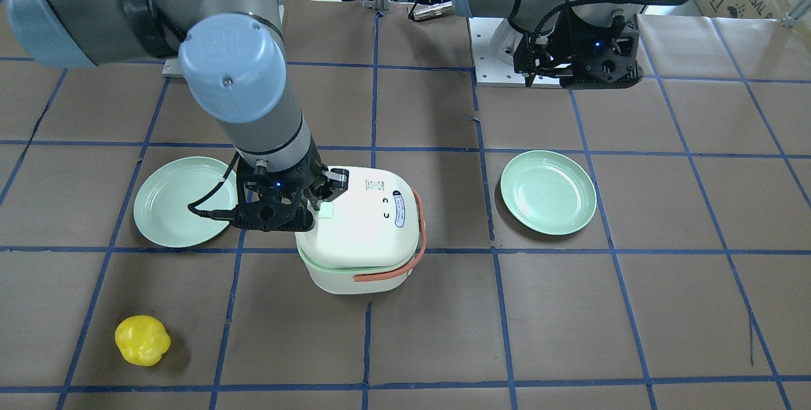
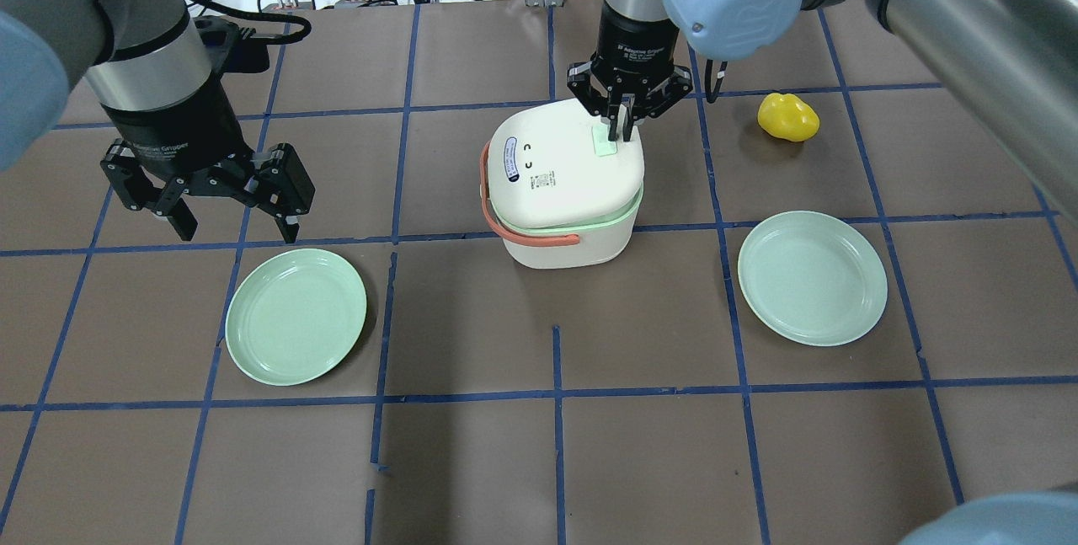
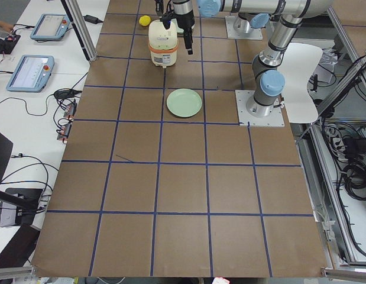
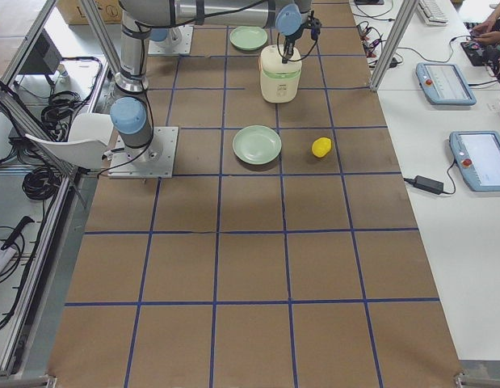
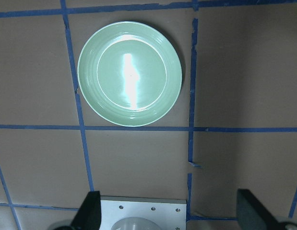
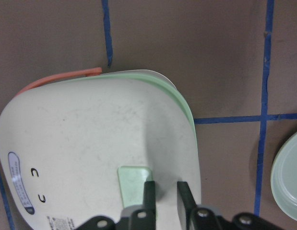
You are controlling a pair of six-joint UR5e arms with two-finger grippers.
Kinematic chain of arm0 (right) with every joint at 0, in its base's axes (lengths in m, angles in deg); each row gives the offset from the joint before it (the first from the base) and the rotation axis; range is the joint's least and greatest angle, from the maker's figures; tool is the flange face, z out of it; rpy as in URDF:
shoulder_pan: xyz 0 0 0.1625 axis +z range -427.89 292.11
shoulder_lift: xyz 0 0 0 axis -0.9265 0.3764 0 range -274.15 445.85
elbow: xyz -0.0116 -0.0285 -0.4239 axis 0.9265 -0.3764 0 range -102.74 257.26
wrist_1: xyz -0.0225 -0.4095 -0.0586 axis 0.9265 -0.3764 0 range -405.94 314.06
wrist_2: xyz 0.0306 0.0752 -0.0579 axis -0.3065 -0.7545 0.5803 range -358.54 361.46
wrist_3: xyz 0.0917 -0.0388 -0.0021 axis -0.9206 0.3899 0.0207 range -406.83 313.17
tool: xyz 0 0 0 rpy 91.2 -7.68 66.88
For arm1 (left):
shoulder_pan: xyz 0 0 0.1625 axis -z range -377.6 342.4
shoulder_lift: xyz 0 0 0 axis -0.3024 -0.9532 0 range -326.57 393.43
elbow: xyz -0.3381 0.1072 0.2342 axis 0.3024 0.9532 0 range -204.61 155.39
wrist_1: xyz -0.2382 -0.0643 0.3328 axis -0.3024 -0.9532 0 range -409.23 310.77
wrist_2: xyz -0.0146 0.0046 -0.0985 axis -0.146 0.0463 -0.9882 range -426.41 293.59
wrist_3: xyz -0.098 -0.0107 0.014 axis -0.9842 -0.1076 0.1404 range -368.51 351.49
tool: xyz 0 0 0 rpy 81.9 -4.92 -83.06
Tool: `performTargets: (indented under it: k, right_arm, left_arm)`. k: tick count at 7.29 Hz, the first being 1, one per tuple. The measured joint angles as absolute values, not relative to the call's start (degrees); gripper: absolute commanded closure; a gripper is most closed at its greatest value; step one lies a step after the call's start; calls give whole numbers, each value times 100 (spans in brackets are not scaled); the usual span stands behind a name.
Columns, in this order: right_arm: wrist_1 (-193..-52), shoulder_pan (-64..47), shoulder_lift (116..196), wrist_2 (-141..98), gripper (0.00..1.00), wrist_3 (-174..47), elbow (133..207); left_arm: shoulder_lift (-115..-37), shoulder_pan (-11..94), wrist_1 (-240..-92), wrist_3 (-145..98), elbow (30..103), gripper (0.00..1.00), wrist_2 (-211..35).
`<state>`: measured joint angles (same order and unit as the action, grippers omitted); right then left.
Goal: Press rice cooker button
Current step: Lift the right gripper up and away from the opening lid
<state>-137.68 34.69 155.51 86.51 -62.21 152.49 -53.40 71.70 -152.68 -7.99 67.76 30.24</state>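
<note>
Black and matte, the right gripper (image 2: 621,132) pointed straight down from a sharply bent arm stretched out over the table. Its two fingers were drawn nearly together, with only a narrow slit between them and nothing held. In the wrist view one fingertip (image 6: 149,191) met the edge of the button (image 6: 134,183), a pale green rounded rectangle set into the lid. We could not tell whether it was actually pushed in.

The rice cooker (image 2: 564,191) stood around the middle of the tabletop. It was a squat white rounded cube of smooth, faintly scuffed plastic with its lid shut and a pale green seam under the lid. An orange strap handle (image 2: 543,238) was folded down around the side toward the robot's left. The print on its oval label was too small for us to read. In the front-facing view the wrist and its camera mount hid most of the fingers.

The left gripper (image 2: 237,233) hung pointing down, well apart from the cooker and nearer the robot's edge, high above the table. Its fingers were spread wide and empty. A round, glossy pale green plate (image 2: 295,316) lay further out from it. A matching plate (image 2: 812,277) lay on the cooker's other side, and a lumpy yellow pepper (image 2: 788,117) sat toward the operators' edge. Brown paper with a blue tape grid covered the table (image 2: 472,461).
</note>
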Motion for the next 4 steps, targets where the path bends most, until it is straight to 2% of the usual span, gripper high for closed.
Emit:
performTargets:
  k: [2, 4]
  right_arm:
    - [-13434, 3410, 15757, 8673, 0, -6157, 14870]
    - [-13226, 3234, 16060, 8706, 0, -5762, 14987]
  left_arm:
    - [-5340, 7170, -15268, -799, 6776, 0, 3021]
    - [-5340, 7170, -15268, -799, 6776, 0, 3024]
